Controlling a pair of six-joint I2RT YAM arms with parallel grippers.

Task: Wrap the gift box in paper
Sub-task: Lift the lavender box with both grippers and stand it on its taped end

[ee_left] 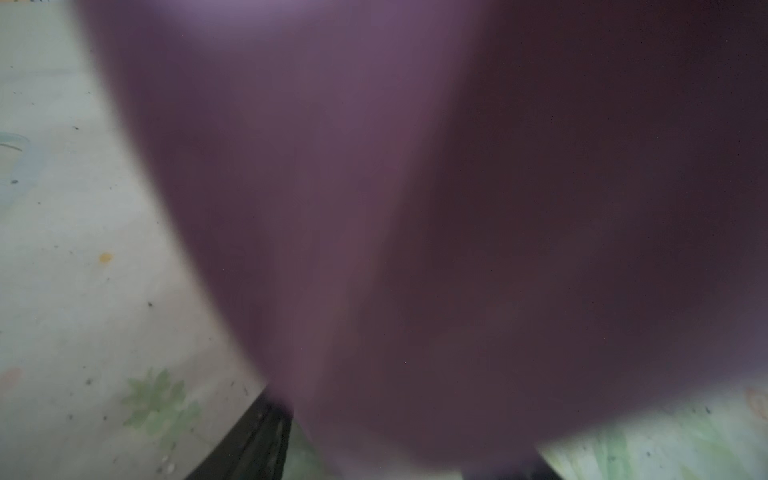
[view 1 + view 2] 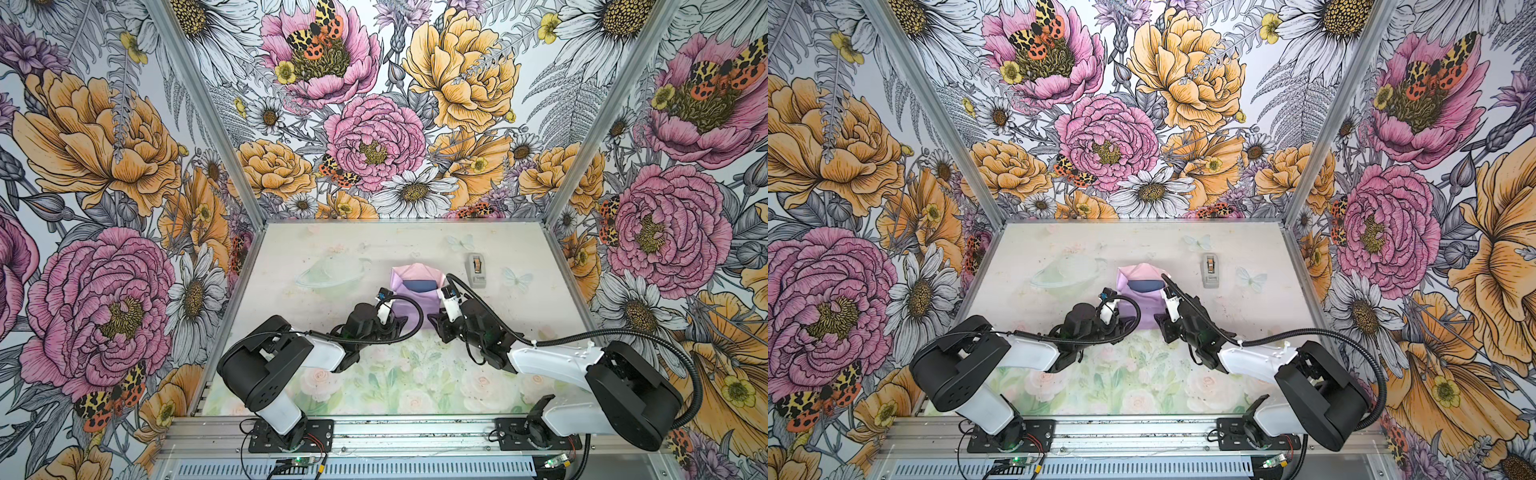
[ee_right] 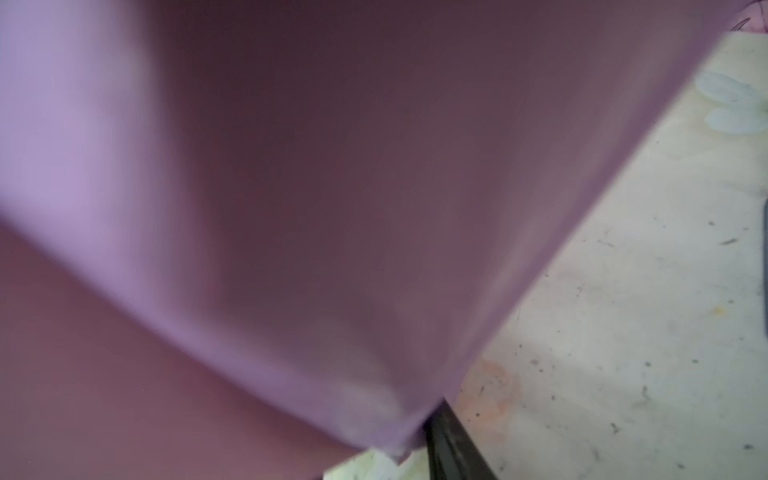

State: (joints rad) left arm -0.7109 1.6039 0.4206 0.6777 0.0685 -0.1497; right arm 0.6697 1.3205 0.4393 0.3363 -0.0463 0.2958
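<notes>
Roughly midway between the left and right edges of the worktop lies the gift box, with only a dark blue strip of its top bare in both top views. The paper is folded over the rest: lilac across the near part, and a pale pink creased flap rising on the side toward the far edge. The left gripper sits at the paper's near left corner and the right gripper at its near right corner, both low and close to the sheet. Whether either one is spread or pinching the paper I cannot tell, since the arms' own bodies cover the fingertips from above. Each wrist view is almost filled by blurred purple paper very near the lens. A black finger shows at the edge in the left wrist view and another black finger in the right, beside a paper corner. A grey tape dispenser stands apart from the parcel, toward the worktop's right edge.
</notes>
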